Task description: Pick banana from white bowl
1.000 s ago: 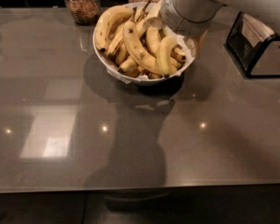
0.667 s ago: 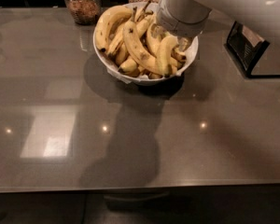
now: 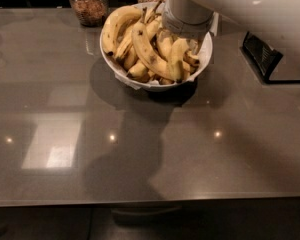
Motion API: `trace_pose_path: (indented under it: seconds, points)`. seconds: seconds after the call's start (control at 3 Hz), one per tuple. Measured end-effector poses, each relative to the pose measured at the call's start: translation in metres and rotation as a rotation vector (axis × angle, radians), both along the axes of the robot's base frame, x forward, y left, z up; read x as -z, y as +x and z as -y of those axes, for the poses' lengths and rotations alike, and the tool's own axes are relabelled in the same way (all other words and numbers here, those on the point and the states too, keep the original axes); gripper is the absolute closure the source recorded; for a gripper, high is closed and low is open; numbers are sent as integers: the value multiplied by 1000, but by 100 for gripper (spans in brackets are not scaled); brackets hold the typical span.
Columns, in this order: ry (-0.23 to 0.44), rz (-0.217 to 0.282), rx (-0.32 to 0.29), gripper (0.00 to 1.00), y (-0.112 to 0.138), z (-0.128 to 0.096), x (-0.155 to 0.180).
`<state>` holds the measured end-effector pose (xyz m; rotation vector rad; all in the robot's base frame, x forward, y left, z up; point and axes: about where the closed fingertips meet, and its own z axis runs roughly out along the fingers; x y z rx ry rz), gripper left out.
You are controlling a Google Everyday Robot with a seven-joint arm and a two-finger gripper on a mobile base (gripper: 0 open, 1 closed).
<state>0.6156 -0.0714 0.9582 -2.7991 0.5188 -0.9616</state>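
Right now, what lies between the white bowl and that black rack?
Only bare table, in the camera view; the pincer hovers over the white bowl's right half.

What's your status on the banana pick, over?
Pincer low over the large round white bowl, right side. Short plump yellow banana right by it, in the pile. Long spotted bananas crowd alongside.

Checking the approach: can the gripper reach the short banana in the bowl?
Probably yes. The gripper hangs over the bowl, and the short banana lies atop the pile just under it, with nothing covering it.
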Motion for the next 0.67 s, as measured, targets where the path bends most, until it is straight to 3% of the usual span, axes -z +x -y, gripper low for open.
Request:
trace_pose_path:
  seconds: [0.67]
  points:
    - [-9,-38,-2,43,20,-4,14]
